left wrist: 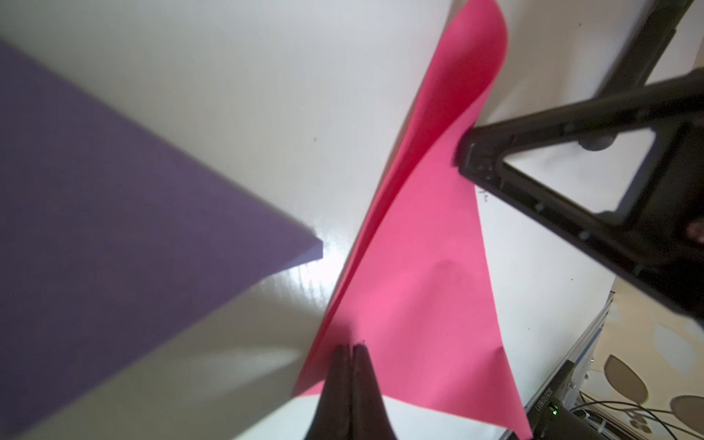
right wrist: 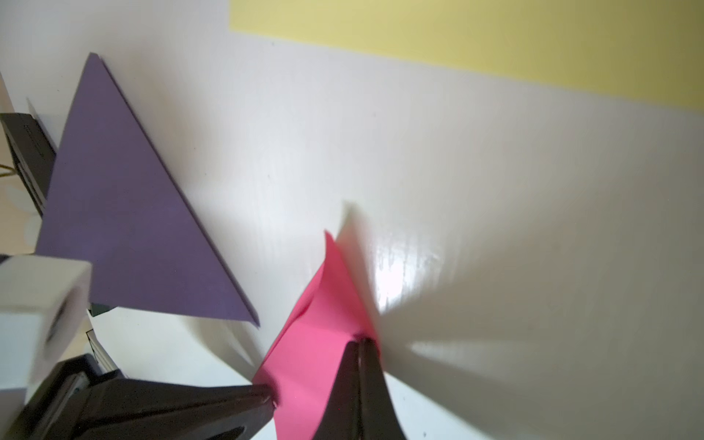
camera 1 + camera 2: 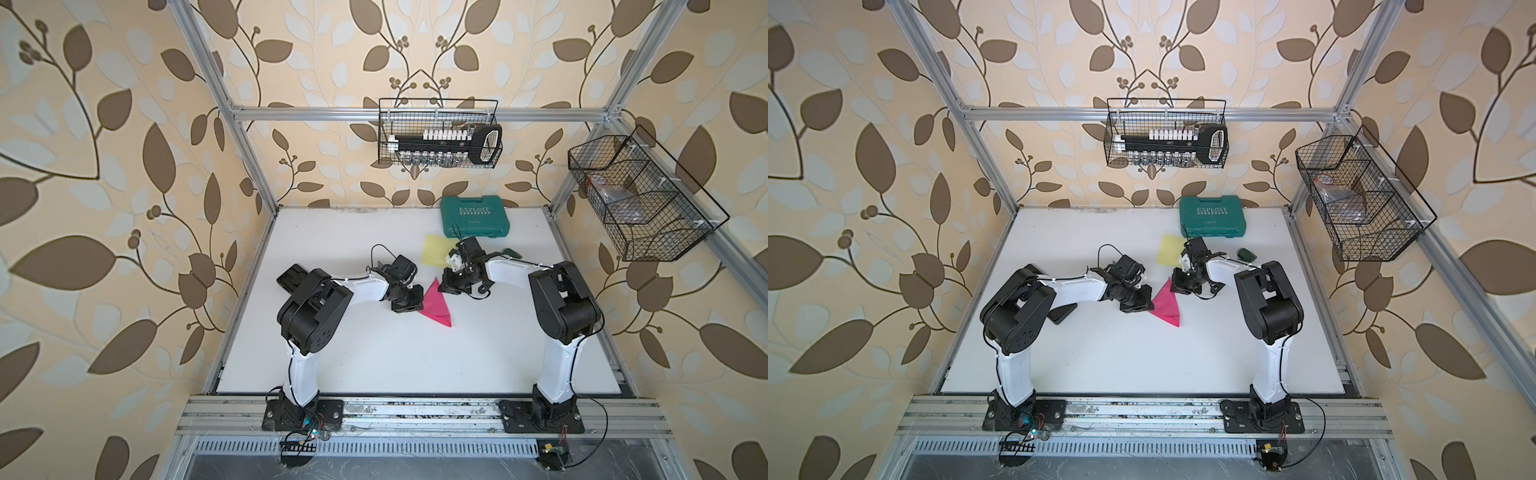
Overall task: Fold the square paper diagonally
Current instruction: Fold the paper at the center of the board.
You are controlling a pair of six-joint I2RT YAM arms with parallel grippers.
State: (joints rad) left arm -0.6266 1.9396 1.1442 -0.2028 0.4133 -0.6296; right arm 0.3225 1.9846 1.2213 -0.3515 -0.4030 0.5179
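Left end effector (image 1: 348,348): clenched, tips set on the corner of the pink paper (image 3: 435,305) nearest that arm. Right end effector (image 2: 360,343): clenched at the far corner; a pinched layer cannot be confirmed. Paper: doubled into a triangle on the worktop (image 3: 374,353), between both, long edge turned toward the right arm.

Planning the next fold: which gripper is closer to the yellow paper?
Right. The right gripper touches the pink paper at its far corner, near the yellow paper; the left gripper touches its left corner, farther off.
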